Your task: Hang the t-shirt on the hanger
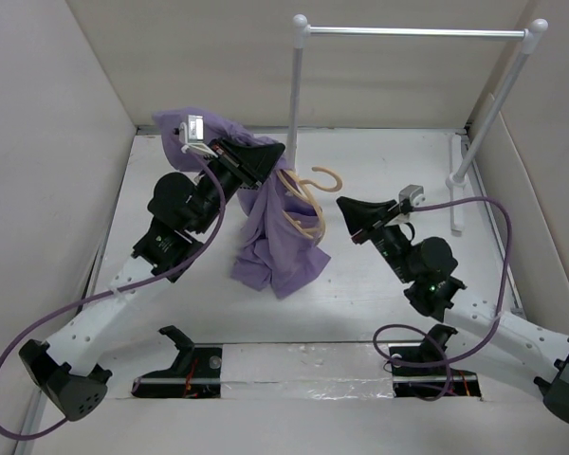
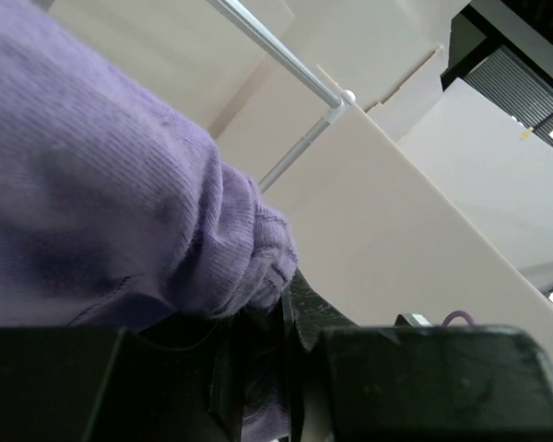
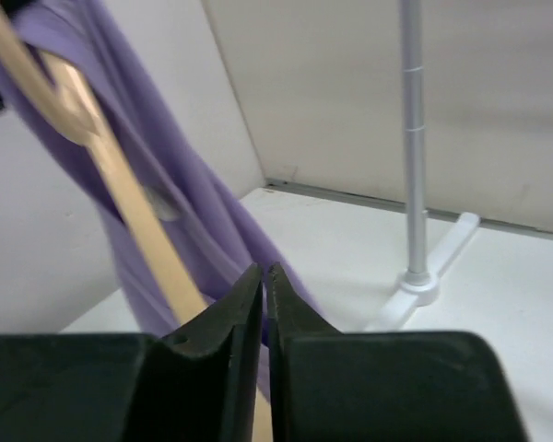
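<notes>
The shirt is pinched by the left gripper and held above the table, with the hanger caught in its folds. The right gripper is pressed together just beside it, apparently empty. If the fabric slips, the unsupported hanger could be dropped.

No writing, label, brand mark, number or sign was legible in any view; nothing readable stood on the t-shirt, the hanger, the clothes rack or the tabletop.
</notes>
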Controlling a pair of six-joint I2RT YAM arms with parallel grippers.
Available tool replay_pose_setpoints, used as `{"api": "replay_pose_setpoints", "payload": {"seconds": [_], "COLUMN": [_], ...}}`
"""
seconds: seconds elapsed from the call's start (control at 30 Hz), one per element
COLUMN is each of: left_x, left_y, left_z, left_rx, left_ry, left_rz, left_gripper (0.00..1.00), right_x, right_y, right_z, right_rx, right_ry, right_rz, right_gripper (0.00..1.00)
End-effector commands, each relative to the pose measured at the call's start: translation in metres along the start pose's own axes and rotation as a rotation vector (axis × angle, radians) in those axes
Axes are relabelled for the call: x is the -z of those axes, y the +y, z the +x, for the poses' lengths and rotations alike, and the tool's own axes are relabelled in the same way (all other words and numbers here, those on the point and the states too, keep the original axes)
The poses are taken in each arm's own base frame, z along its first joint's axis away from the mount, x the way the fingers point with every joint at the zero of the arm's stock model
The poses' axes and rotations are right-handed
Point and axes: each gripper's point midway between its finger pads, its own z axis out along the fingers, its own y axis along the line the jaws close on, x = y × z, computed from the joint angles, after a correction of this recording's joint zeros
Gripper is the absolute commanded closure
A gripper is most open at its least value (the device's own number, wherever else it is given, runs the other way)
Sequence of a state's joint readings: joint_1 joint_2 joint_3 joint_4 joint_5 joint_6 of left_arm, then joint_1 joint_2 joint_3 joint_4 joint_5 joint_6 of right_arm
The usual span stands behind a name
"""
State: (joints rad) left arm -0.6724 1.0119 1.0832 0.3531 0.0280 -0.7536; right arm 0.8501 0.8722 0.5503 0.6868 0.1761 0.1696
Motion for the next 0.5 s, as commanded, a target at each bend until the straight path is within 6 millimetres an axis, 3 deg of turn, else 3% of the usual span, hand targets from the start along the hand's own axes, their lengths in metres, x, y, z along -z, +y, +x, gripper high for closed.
{"api": "replay_pose_setpoints", "payload": {"seconds": [0.0,0.07,0.13,0.17,0.2,0.23,0.27,0.33,0.37,0.47], "left_x": [0.021,0.025,0.027,0.029,0.030,0.032,0.033,0.032,0.032,0.035], "left_y": [-0.061,-0.063,-0.064,-0.065,-0.070,-0.072,-0.074,-0.078,-0.080,-0.082], "left_z": [-0.063,-0.065,-0.071,-0.075,-0.075,-0.078,-0.079,-0.080,-0.081,-0.081], "left_rx": [-0.047,-0.052,-0.059,-0.059,-0.058,-0.059,-0.059,-0.063,-0.063,-0.060], "left_ry": [-0.157,-0.161,-0.168,-0.171,-0.164,-0.169,-0.168,-0.157,-0.155,-0.151], "left_rz": [0.136,0.139,0.132,0.135,0.154,0.159,0.167,0.169,0.171,0.181], "left_gripper": [1.00,1.00,1.00,1.00,1.00,1.00,1.00,1.00,1.00,1.00], "right_x": [0.006,0.008,0.007,0.006,0.005,0.001,0.003,0.000,0.001,0.002], "right_y": [-0.002,0.002,-0.010,-0.006,-0.007,-0.015,-0.008,-0.015,-0.007,-0.011], "right_z": [-0.016,-0.007,0.008,0.017,0.024,0.041,0.050,0.070,0.069,0.082], "right_rx": [-0.029,-0.022,-0.029,-0.028,-0.023,-0.019,-0.017,-0.013,-0.007,-0.003], "right_ry": [-0.055,-0.018,0.023,0.054,0.082,0.134,0.170,0.225,0.214,0.276], "right_rz": [-0.057,-0.108,-0.095,-0.143,-0.167,-0.169,-0.240,-0.265,-0.337,-0.404], "right_gripper": [0.91,0.92,0.85,0.80,0.66,0.59,0.48,0.42,0.40,0.38]}}
